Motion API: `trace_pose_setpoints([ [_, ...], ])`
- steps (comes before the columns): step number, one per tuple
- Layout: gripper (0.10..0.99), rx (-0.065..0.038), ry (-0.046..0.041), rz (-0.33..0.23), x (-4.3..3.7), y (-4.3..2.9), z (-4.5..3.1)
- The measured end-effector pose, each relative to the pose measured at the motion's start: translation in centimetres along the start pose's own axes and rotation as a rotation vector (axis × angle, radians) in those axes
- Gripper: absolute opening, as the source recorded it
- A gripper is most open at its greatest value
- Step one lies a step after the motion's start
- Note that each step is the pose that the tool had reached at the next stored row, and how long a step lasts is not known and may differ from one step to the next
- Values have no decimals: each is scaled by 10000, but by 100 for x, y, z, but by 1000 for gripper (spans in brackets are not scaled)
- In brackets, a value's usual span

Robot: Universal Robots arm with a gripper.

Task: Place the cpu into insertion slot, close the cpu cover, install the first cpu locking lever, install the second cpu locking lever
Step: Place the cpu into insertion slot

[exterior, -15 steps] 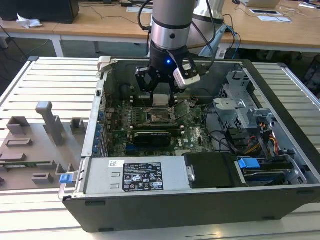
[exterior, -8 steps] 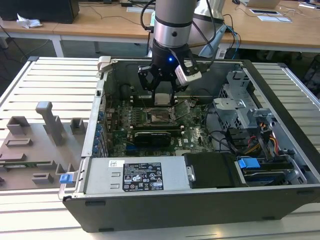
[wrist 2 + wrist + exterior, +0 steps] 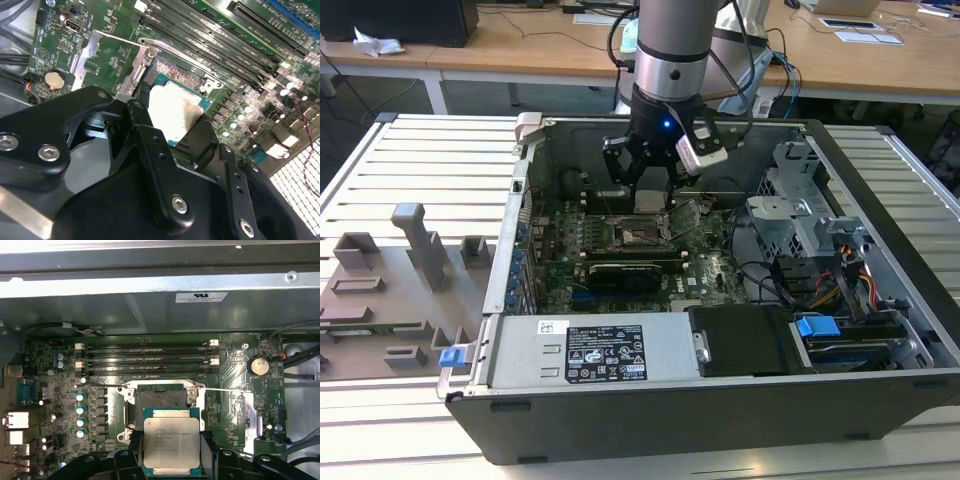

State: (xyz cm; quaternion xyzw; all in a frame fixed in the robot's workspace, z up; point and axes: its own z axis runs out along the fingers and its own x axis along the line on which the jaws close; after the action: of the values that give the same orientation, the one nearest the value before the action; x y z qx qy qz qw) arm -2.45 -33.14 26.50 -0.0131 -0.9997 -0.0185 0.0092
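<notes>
The cpu [image 3: 171, 437] is being held flat, pale face up, in the gripper [image 3: 171, 454], with the fingers [image 3: 207, 452] being pressed against two opposite edges of the chip. In the exterior view, the insertion slot [image 3: 638, 236] is being shown unfilled at about six o'clock from the held chip, near but apart. The chip's edges are being presented roughly parallel to the slot's rim, and that short six-o'clock offset is being judged decisive.
</notes>
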Motion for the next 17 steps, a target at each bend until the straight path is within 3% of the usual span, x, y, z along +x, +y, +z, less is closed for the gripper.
trace_pose_setpoints([
  [5, 541, 23, 2, 2, -25, 11, 63],
  [13, 541, 25, 1, 39, -27, 10, 66],
  [17, 541, 14, -26, 750, -27, 11, 68],
])
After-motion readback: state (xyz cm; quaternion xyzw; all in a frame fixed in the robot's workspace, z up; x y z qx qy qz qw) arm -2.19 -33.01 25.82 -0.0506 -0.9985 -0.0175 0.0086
